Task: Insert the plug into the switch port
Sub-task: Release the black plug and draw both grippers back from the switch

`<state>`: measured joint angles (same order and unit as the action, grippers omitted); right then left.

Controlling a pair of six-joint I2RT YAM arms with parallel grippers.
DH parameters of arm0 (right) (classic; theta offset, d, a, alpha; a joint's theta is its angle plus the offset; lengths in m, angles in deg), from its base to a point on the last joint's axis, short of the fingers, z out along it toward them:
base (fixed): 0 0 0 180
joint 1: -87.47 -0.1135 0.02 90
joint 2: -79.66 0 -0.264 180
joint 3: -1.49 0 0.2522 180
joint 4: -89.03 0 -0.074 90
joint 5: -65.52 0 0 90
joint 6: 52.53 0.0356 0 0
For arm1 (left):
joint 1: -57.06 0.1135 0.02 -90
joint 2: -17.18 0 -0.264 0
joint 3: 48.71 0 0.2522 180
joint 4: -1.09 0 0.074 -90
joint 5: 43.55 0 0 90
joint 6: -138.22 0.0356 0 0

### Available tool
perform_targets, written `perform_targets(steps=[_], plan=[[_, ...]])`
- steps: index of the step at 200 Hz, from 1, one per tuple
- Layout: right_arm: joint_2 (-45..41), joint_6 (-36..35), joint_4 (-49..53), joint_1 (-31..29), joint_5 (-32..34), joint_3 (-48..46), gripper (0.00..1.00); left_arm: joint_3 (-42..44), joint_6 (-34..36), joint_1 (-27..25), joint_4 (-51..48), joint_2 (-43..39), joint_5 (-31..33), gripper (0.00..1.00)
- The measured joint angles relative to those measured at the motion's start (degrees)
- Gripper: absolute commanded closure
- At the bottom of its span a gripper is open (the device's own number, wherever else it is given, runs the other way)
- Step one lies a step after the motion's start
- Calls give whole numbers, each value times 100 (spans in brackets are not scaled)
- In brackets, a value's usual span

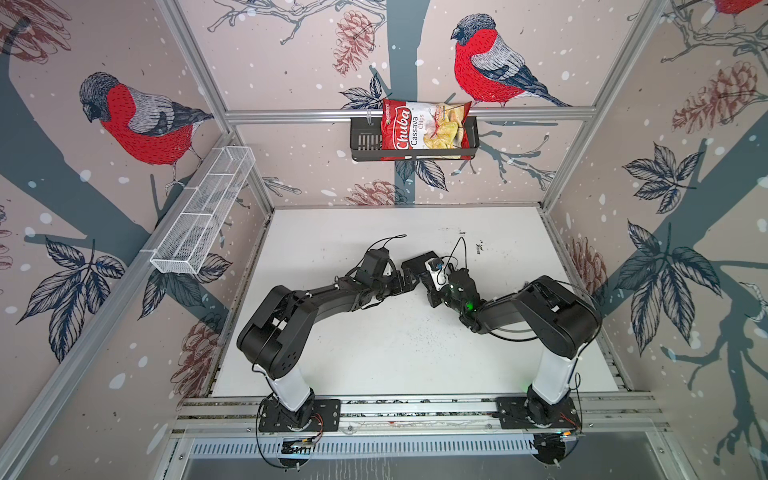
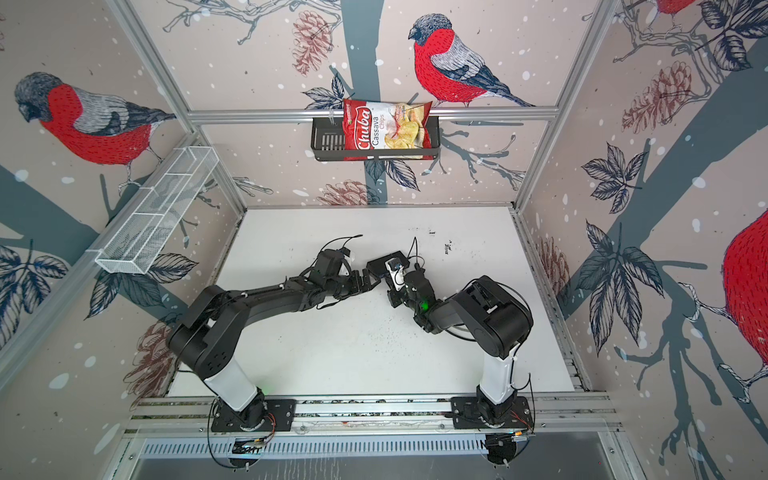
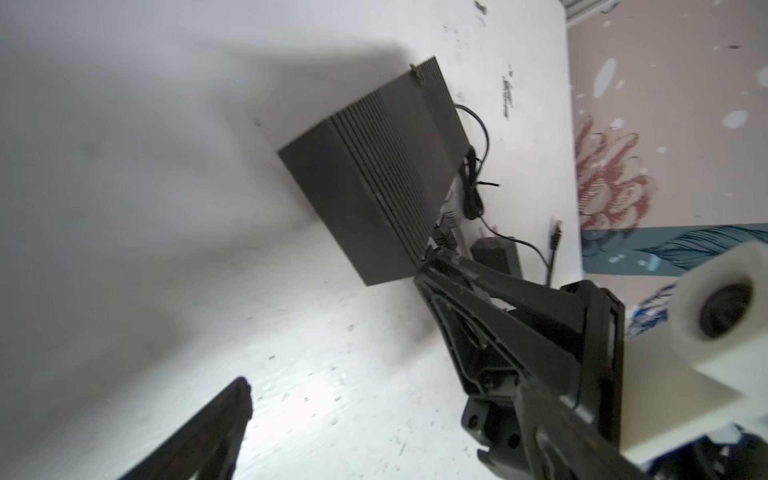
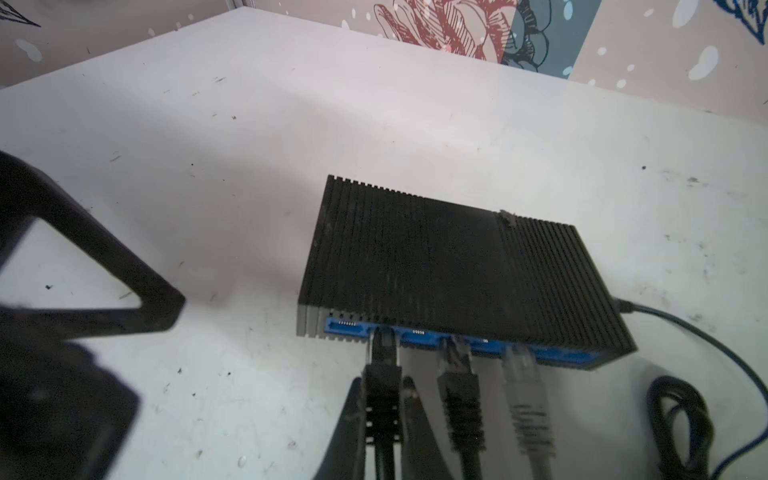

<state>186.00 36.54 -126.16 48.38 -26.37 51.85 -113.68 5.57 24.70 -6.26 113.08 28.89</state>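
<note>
The switch (image 4: 453,266) is a flat black ribbed box lying on the white table (image 4: 208,166), and it shows in both top views (image 1: 417,264) (image 2: 383,262). Its blue port row (image 4: 419,334) faces my right gripper (image 4: 382,388), which is shut on a black plug (image 4: 382,399). The plug's tip sits at a port near the row's left end. A black plug (image 4: 459,386) and a grey plug (image 4: 525,395) sit in neighbouring ports. My left gripper (image 3: 365,399) is open and empty, a short way from the switch's near corner (image 3: 374,199), with one finger (image 4: 124,274) beside the switch.
The switch's thin black cord (image 4: 685,332) runs to a coiled bundle (image 4: 677,415) and a small black block (image 3: 496,253). On the back wall a black basket (image 1: 365,141) holds a chips bag (image 1: 424,129). A white wire basket (image 1: 203,208) hangs on the left wall.
</note>
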Motion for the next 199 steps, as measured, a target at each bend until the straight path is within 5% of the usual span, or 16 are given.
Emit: perform_targets(steps=[49, 53, 56, 60, 147, 199], plan=[[120, 85, 332, -24, 15, 240, 60, 133, 326, 293, -691, -520, 870, 2], [116, 85, 356, -24, 13, 240, 48, 136, 343, 315, -721, -555, 911, 2], [114, 85, 372, -24, 13, 243, 10, 138, 369, 339, -754, -592, 949, 2], [101, 90, 404, -24, 13, 243, 0, 140, 372, 361, -776, -632, 999, 2], [-769, 37, 1027, 72, -138, 380, 1, 299, 686, 870, -962, -1379, 1950, 2], [-1891, 68, 1451, 844, -286, 389, 0, 304, 931, 1355, -837, -1563, 2389, 2]])
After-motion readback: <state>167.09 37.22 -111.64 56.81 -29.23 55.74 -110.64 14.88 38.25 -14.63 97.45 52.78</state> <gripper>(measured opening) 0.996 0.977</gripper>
